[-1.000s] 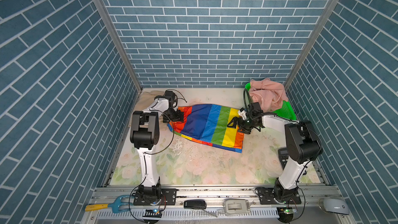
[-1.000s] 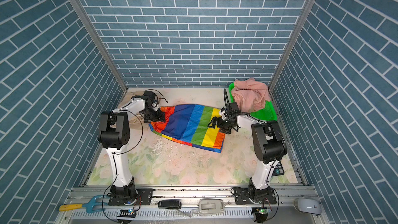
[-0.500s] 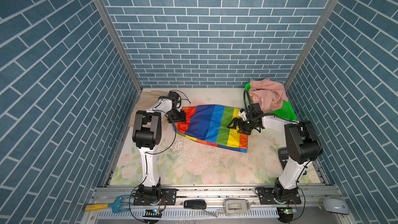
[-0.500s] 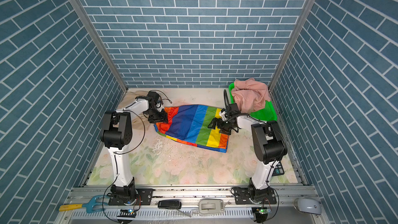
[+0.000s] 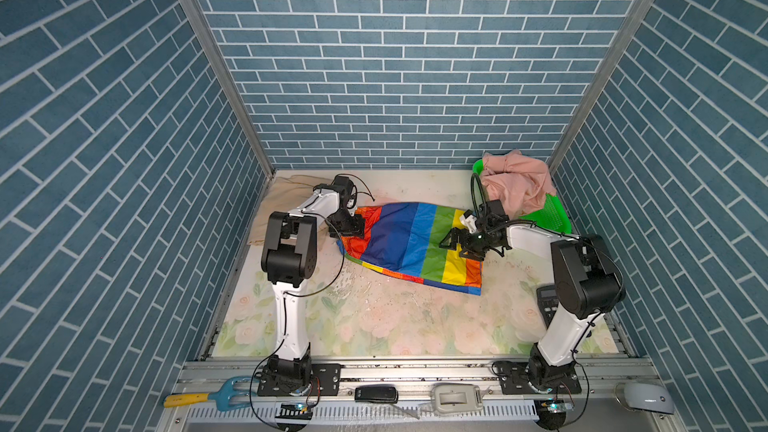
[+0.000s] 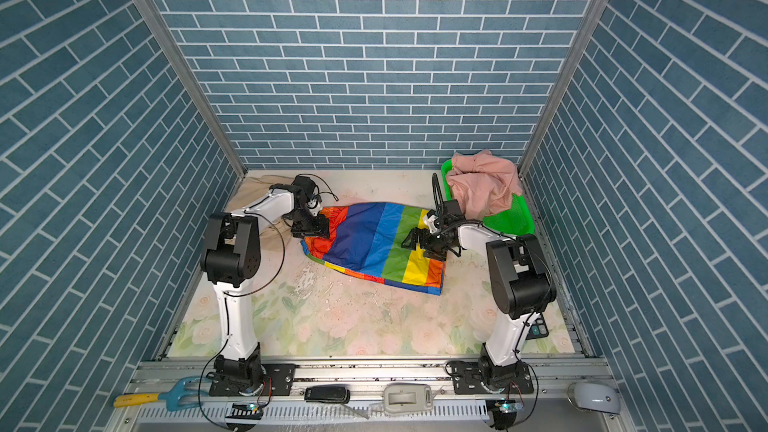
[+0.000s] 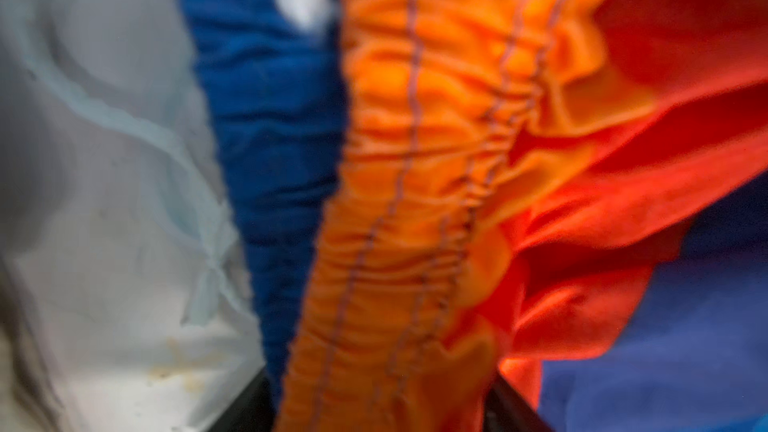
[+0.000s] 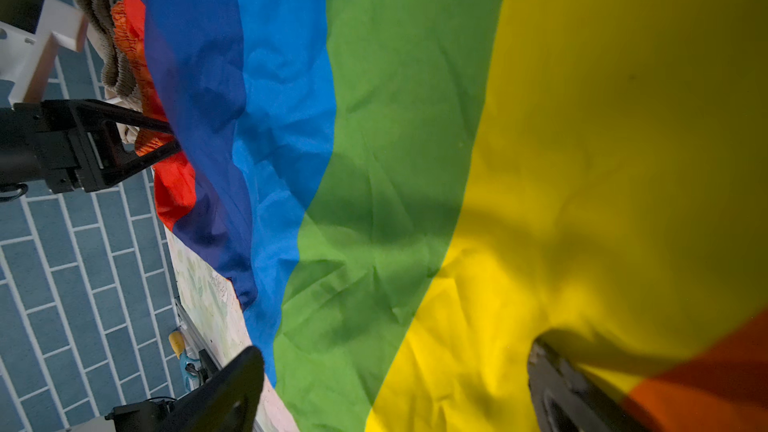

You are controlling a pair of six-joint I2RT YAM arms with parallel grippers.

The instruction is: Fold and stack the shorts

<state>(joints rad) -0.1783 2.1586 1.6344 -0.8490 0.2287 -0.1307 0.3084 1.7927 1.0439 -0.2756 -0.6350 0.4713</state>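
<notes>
1. The rainbow-striped shorts (image 5: 411, 243) are spread flat mid-table (image 5: 374, 326), between the 2 arms. The beige shorts (image 5: 286, 197) sit at the back left corner. The dusty pink shorts (image 5: 515, 184) are heaped in the green mesh basket (image 5: 548, 218) at the back right.
2. The left gripper (image 8: 166, 137) has its jaws on either side of the gathered orange waistband (image 7: 395, 201). I honestly can't tell if they're biting the cloth or just around it.
3. The right gripper (image 8: 395, 367) has its jaws spread wide over the yellow stripe and is holding nothing.
4. My read is that this step is getting a hold on both ends for the first fold.
5. To do it well, I'd make sure the left jaws catch the whole bunched waistband, not just 1 layer.
6. I'd put the right jaws on the edge past the orange stripe, because mid-panel on shiny cloth will probably just slip.
7. Both ends should lift evenly so the stripes stay lined up.
8. In both top views the long axis runs left to right, tilted so the right end sits nearer the front rail. The waistband points at the left arm, and the stripes run across that axis.
</notes>
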